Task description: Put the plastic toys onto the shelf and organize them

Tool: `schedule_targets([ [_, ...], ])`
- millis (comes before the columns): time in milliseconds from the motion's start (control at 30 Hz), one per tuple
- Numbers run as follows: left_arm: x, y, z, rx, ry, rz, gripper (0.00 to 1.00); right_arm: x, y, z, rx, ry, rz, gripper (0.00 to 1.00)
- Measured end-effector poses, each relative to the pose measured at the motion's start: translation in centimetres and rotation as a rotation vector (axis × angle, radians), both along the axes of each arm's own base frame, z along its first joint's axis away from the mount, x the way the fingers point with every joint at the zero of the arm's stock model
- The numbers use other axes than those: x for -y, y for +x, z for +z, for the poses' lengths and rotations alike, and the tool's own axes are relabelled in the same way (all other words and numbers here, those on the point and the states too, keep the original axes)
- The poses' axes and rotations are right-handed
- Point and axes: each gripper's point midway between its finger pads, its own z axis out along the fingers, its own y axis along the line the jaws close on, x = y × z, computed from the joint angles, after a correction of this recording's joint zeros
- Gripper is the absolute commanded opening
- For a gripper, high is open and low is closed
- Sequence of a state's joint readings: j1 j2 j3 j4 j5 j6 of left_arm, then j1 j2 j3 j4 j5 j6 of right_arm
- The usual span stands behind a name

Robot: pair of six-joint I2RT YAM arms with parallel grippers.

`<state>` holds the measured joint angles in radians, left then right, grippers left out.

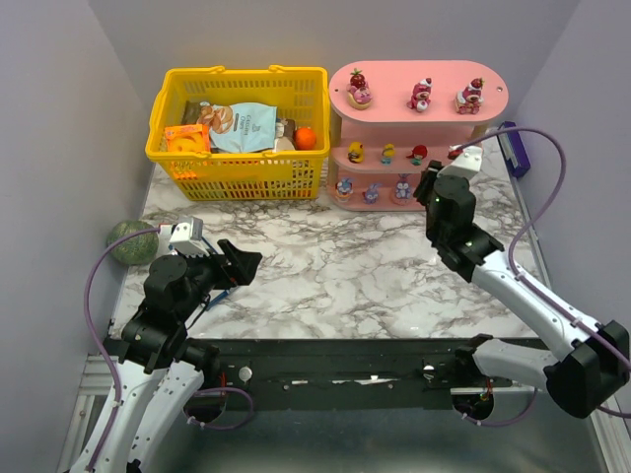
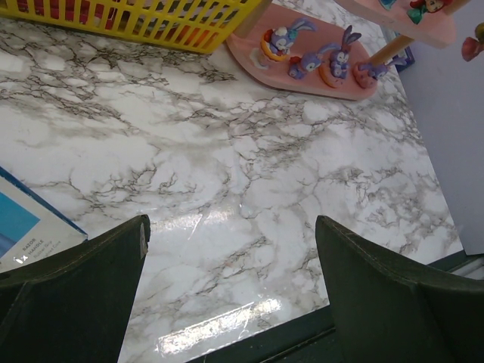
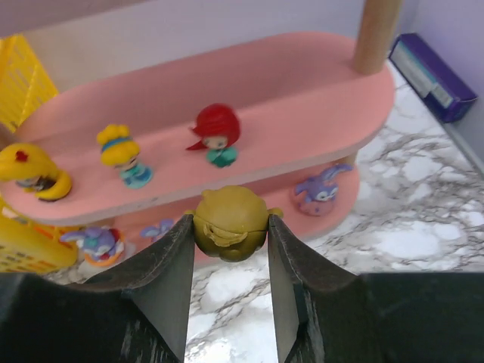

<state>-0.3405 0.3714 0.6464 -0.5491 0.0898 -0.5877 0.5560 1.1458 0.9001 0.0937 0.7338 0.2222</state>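
A: From above, where do things stand?
B: The pink shelf [image 1: 394, 106] stands at the tabletop's [image 1: 325, 276] back, a yellow basket [image 1: 237, 72] just beside its left end. Three strawberry-topped toys [image 1: 420, 95] sit on its top board. The left fingers [image 1: 245, 262] hang well in front of the shelf, leftward; the right fingers [image 1: 431, 187] are close to its right front.
A: Left wrist?
B: Fingers spread wide, nothing between them — purple bunnies [image 2: 344, 53] on the shelf's bottom board, well apart.
A: Right wrist?
B: Fingers pinching an olive round toy [image 3: 229, 223], just before the shelf's middle board — a red-haired figurine [image 3: 217, 134] stands on it.
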Motion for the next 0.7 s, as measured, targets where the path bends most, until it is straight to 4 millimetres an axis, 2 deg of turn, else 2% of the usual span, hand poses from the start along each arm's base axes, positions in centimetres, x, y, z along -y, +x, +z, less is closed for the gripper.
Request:
schedule_targets([
  [100, 0.0, 0.0, 0.0, 0.0, 0.0, 0.0, 0.99, 2.0, 0.0, 0.7, 0.006, -0.011, -0.022, 0.18],
  [200, 0.0, 0.0, 0.0, 0.0, 0.0, 0.0, 0.99, 3.8, 0.4, 0.5, -0.013, -0.036, -0.051, 0.18],
  [700, 0.0, 0.1, -0.2, -0.009, 0.003, 0.0, 0.99, 7.9, 3.8, -2.5, -0.116, -0.067, -0.056, 0.18],
])
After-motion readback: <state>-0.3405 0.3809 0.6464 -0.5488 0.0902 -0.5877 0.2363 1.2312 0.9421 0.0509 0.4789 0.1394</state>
